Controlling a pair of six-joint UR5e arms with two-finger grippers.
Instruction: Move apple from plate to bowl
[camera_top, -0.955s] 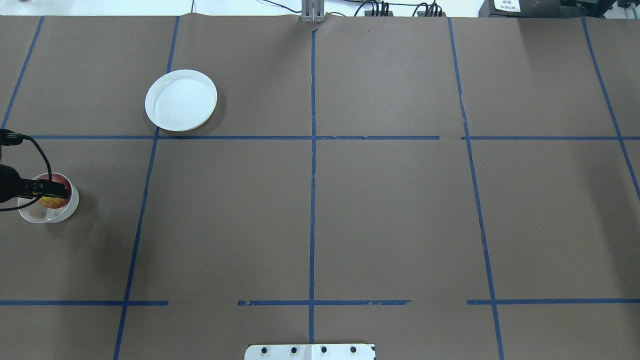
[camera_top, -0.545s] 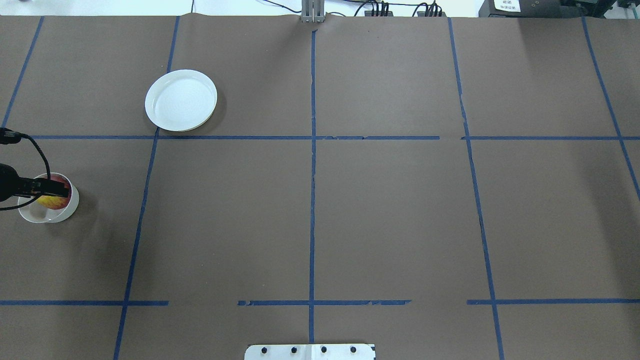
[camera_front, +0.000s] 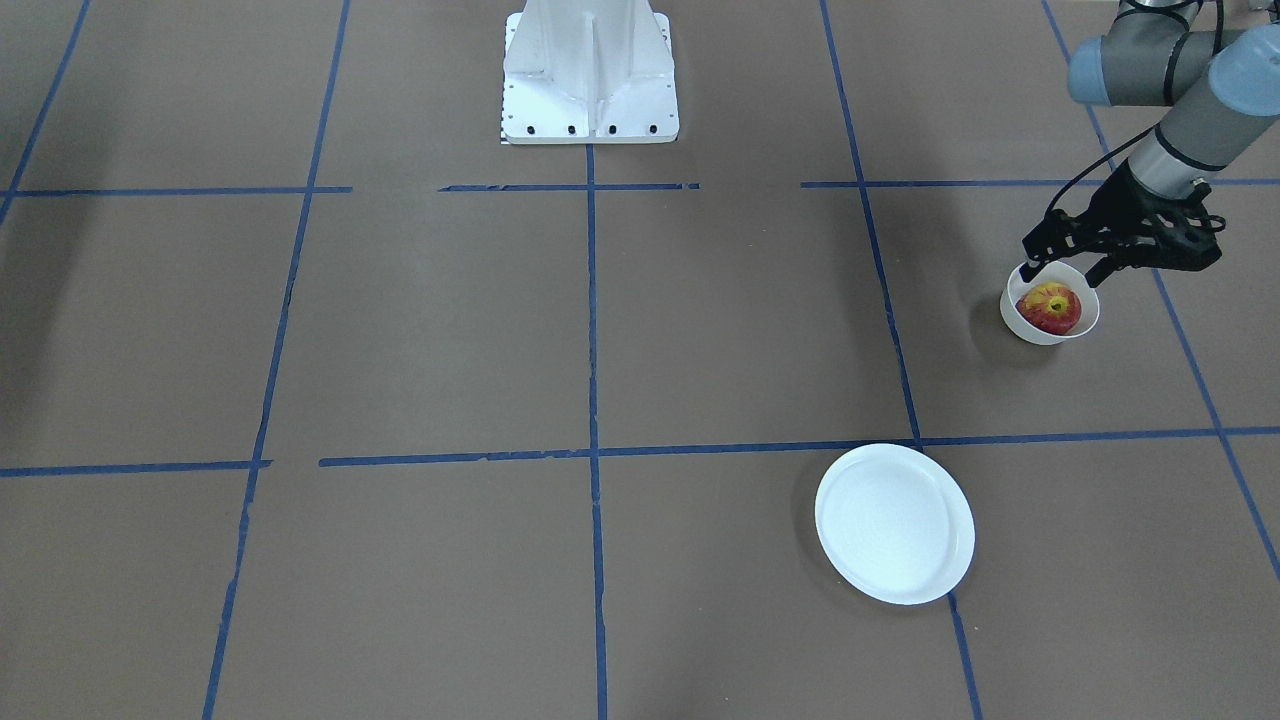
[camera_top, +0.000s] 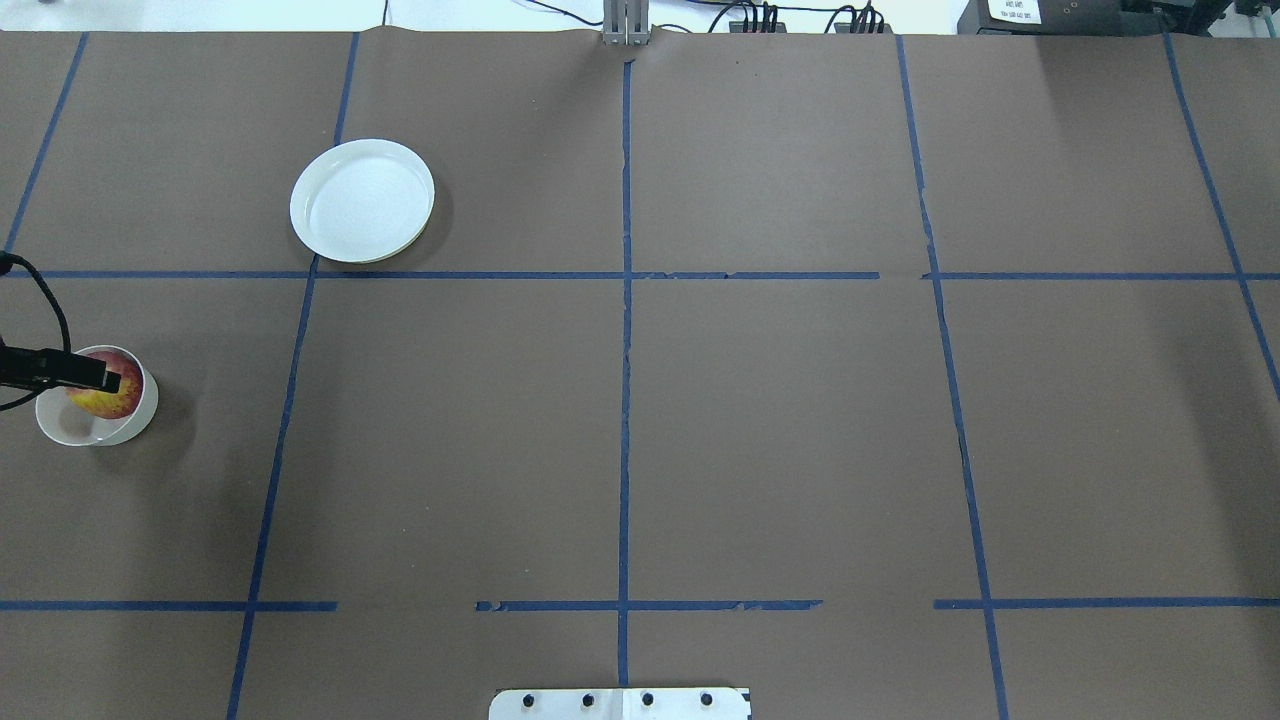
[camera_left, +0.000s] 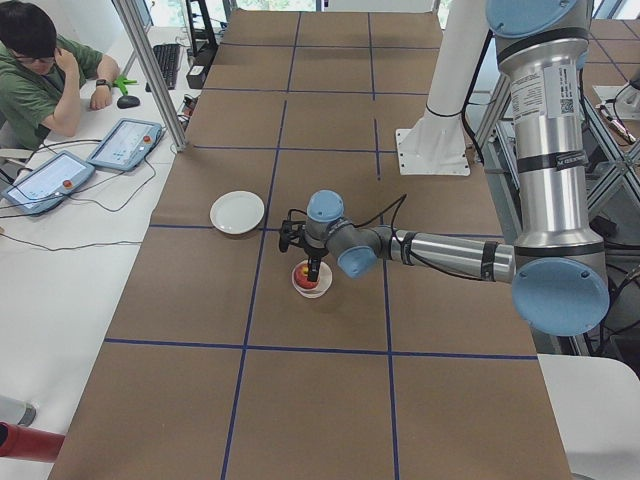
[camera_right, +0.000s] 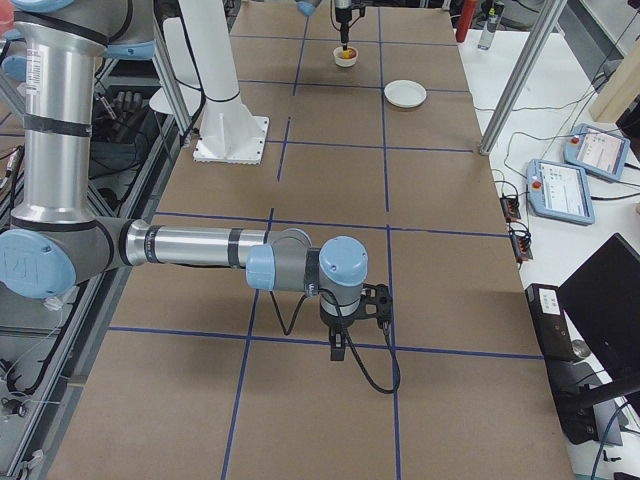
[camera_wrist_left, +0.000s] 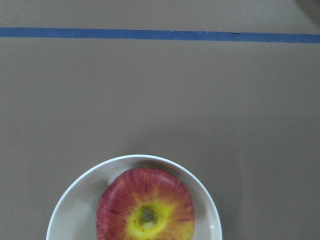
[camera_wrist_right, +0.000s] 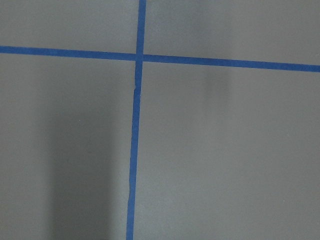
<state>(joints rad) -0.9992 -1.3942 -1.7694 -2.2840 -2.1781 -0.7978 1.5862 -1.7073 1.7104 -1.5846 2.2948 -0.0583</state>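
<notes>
The red apple with its yellow stem patch lies in the small cream-white bowl on my left side. It also shows in the overhead view and in the left wrist view. My left gripper hovers just above the bowl's near rim, open and empty, its fingers spread apart and off the apple. The flat white plate is empty and stands apart from the bowl, also in the overhead view. My right gripper shows only in the right side view, low over bare table; it is open.
The white robot base mount stands at the table's middle near edge. Blue tape lines cross the brown table cover. An operator sits with two tablets beyond the far table edge.
My left gripper has risen higher over the bowl, and more of the apple shows. The apple, bowl and plate have not moved.
</notes>
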